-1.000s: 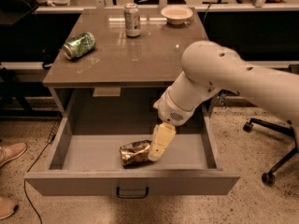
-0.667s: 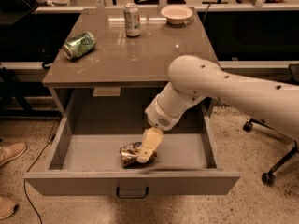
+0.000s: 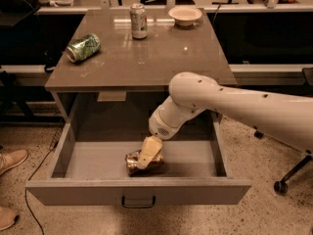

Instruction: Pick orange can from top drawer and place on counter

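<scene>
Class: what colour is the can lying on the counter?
Green can, camera view. Gripper in the drawer, at the orange can.

White arm (image 3: 234, 101) stretches in from the right, wrist (image 3: 164, 123) angled down and left; gripper (image 3: 148, 154) hangs low, near centre.

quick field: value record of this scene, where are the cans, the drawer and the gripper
top drawer: pulled open
orange can: lying on the drawer floor, near the front
gripper: down inside the drawer, at the orange can
counter: holds two cans and a bowl
green can: on its side, counter's left part
silver-white can: upright, counter's back
bowl: counter's back right
</scene>
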Controlling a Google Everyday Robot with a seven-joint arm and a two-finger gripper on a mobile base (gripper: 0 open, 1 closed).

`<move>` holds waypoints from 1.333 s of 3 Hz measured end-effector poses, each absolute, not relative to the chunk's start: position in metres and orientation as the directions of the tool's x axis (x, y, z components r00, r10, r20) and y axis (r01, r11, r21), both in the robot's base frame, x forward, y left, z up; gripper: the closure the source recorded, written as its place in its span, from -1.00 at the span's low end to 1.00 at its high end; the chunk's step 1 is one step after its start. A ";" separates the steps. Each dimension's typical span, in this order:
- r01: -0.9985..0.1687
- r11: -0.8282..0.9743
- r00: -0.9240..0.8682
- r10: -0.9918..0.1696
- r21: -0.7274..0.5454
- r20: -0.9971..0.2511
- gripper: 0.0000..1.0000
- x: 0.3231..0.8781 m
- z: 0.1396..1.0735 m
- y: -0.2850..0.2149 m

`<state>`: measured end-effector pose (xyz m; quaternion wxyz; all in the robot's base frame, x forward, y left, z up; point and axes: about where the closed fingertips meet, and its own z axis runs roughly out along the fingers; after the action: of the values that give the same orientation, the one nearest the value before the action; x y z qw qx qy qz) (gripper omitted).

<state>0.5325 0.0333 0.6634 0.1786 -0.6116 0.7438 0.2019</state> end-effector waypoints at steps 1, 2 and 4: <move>-0.977 0.190 -0.210 -0.832 0.092 -0.514 -1.00 0.536 0.641 0.033; -0.975 0.195 -0.222 -0.831 0.106 -0.511 -1.00 0.534 0.619 0.033; -0.977 0.188 -0.212 -0.814 0.100 -0.541 -0.03 0.525 0.602 0.032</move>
<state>0.5251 0.0324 0.6022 0.1879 -0.5989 0.7475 0.2172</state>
